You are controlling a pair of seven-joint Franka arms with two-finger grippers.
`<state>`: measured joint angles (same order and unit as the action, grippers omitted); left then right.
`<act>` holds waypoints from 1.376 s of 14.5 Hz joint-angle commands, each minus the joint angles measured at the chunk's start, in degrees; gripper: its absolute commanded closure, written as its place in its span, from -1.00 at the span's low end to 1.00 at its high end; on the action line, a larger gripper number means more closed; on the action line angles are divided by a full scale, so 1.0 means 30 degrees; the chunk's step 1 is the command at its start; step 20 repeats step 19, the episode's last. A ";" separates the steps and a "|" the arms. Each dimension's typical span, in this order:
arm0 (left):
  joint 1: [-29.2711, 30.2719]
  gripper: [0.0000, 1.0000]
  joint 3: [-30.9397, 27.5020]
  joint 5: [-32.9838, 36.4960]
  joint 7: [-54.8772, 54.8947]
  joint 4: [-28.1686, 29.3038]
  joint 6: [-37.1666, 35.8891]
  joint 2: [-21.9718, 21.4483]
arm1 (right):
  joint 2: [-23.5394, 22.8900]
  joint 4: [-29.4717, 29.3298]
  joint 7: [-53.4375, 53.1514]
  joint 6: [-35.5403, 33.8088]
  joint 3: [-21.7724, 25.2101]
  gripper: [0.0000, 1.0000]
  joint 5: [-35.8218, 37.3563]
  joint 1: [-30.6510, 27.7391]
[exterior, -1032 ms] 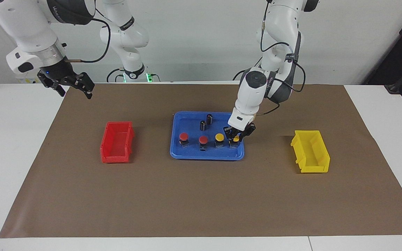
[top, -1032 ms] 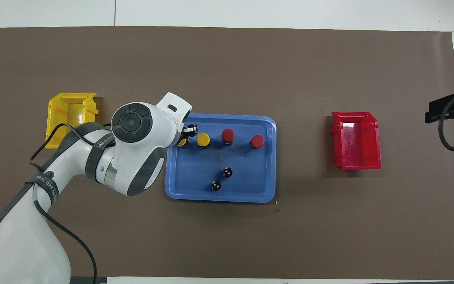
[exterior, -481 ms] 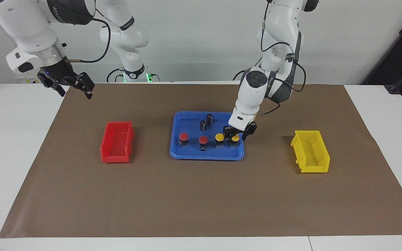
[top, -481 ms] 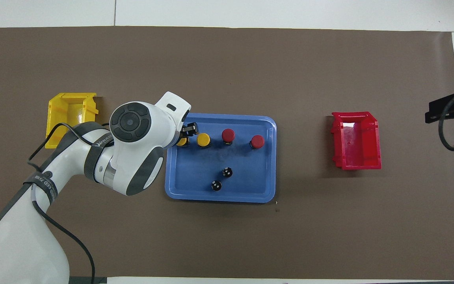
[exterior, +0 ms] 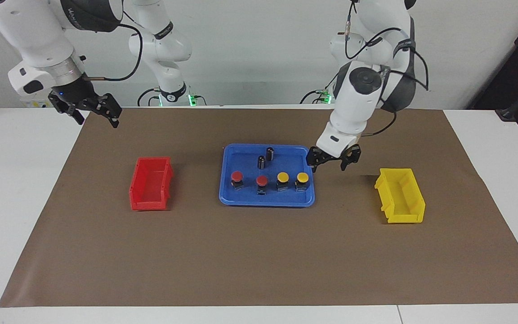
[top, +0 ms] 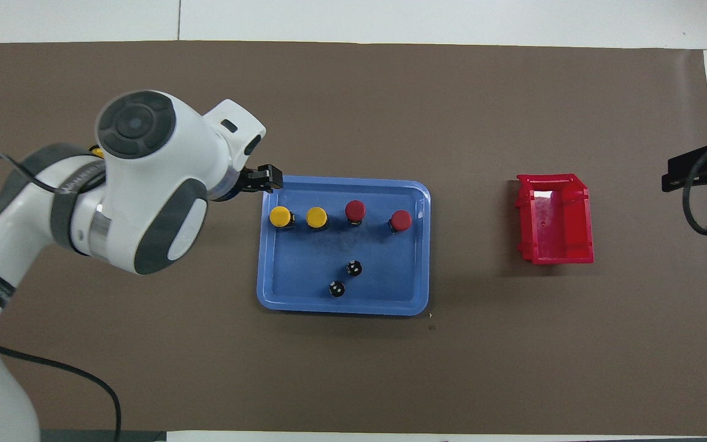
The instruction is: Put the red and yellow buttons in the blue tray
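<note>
On the brown mat (exterior: pixel 259 252) at mid-counter sits the tray (exterior: pixel 241 198), flat, bright blue, low-rimmed with rounded corners. Four buttons stand in a row along its edge farthest from the robots: two red buttons (exterior: pixel 237 176) toward the right arm's end and two yellow buttons (exterior: pixel 302 177) toward the left arm's end, each a round cap on a small black base. Two dark cylinders (exterior: pixel 270 153) stand in the tray nearer the robots. The left claw (exterior: pixel 333 161) hangs empty with fingers spread, over the mat just beside the tray's edge at the left arm's end, between the tray and the yellow bin (exterior: pixel 400 195). The red bin (exterior: pixel 150 183) stands well apart toward the right arm's end. The right claw (exterior: pixel 92 111) waits, spread and empty, over the mat's edge at the right arm's end.
</note>
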<state>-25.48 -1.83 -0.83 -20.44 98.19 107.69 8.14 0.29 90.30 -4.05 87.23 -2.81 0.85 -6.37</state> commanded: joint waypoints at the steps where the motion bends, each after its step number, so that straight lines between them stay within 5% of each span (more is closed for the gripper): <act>1: 0.1455 -1.00 -0.0182 0.0598 0.1155 -0.0329 -0.1528 -0.1187 | 0.0196 0.0135 0.0441 0.0221 -0.0087 -1.00 -0.0343 -0.0221; 9: 0.6319 -1.00 -0.0241 0.0452 0.6980 -0.1003 -0.6452 -0.3855 | 0.0196 0.0135 0.0441 0.0221 -0.0116 -1.00 -0.0343 -0.0221; 20: 0.7379 -1.00 -0.0504 0.0423 0.9768 -0.0476 -0.5282 -0.3711 | 0.0196 0.0135 0.0470 0.0221 -0.0087 -1.00 -0.0372 -0.0221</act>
